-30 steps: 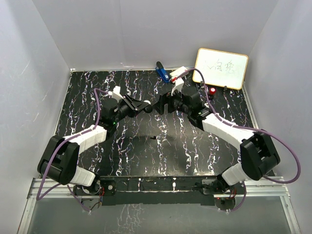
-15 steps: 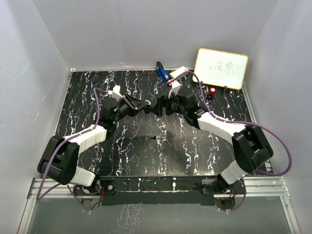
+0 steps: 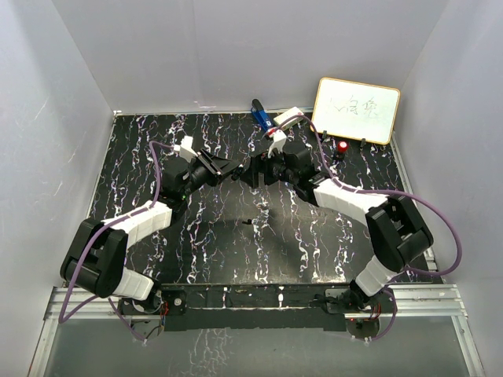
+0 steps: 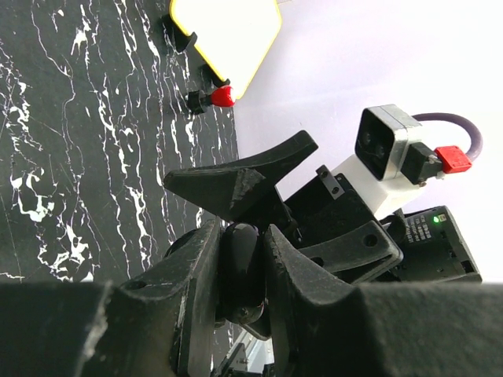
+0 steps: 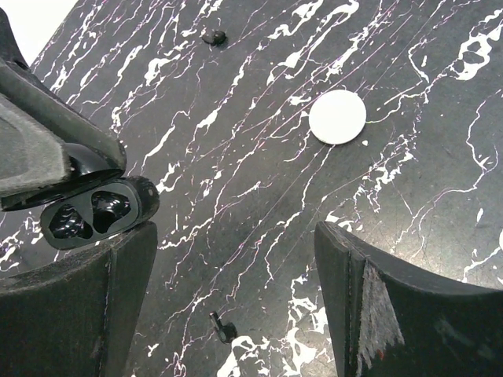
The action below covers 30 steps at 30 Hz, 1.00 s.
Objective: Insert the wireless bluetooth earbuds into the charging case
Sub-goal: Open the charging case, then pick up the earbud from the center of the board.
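The left gripper (image 4: 240,230) has its jaws pressed in on a glossy black rounded plastic charging case (image 4: 239,271), one finger (image 4: 198,267) on each side of it, and holds it up off the black white-veined marble-pattern tabletop (image 3: 196,236).

In the right wrist view the case (image 5: 94,210) sits at 9 o'clock with its open face showing two dark, shiny wells side by side. Both wells look bare, though the gloss makes that hard to confirm.

The right gripper (image 5: 234,247) has its jaws spread wide, with nothing between them but tabletop. Its 9 o'clock finger (image 5: 86,298) lies directly under the case. Whether the two touch cannot be told.

Neither earbud is in the case. A first tiny dark wireless earbud (image 5: 214,35) lies on the tabletop at 12 o'clock in the right wrist view, well apart from the case. A second tiny dark wireless earbud (image 5: 224,326) lies at 6 o'clock, between the spread fingers.

A flat round white disc (image 5: 338,116) rests on the tabletop at 1 o'clock, apart from both.

From above, the two grippers meet nose to nose at mid-table. Beyond them:
- A yellow-framed whiteboard (image 3: 357,110) leans at 1 o'clock.
- A small red-tipped knob (image 3: 343,146) stands just in front of the whiteboard.
- A blue object (image 3: 262,118) lies at 12 o'clock by the back wall.
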Each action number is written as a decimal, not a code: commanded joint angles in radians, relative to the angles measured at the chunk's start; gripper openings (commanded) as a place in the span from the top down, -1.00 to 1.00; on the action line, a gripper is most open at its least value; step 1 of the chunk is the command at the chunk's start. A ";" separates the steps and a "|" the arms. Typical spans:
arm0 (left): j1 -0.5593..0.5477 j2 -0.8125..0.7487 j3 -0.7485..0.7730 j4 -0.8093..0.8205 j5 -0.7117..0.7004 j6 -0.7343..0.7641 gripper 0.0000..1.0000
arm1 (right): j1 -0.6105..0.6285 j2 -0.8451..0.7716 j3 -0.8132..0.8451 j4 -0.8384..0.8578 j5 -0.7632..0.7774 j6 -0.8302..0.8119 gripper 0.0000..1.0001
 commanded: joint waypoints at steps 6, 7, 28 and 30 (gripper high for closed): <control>0.001 -0.089 0.011 -0.072 -0.080 0.013 1.00 | 0.006 -0.032 0.030 0.072 0.048 0.012 -0.60; 0.007 -0.096 0.009 -0.081 -0.099 0.014 1.00 | 0.006 -0.041 0.018 0.062 0.058 0.007 -0.60; 0.063 -0.152 -0.377 0.481 -0.544 -0.328 1.00 | 0.011 0.021 0.006 -0.005 0.045 -0.005 -0.97; 0.065 -0.144 -0.395 0.521 -0.543 -0.341 1.00 | 0.021 0.045 0.028 -0.012 0.066 -0.013 -0.97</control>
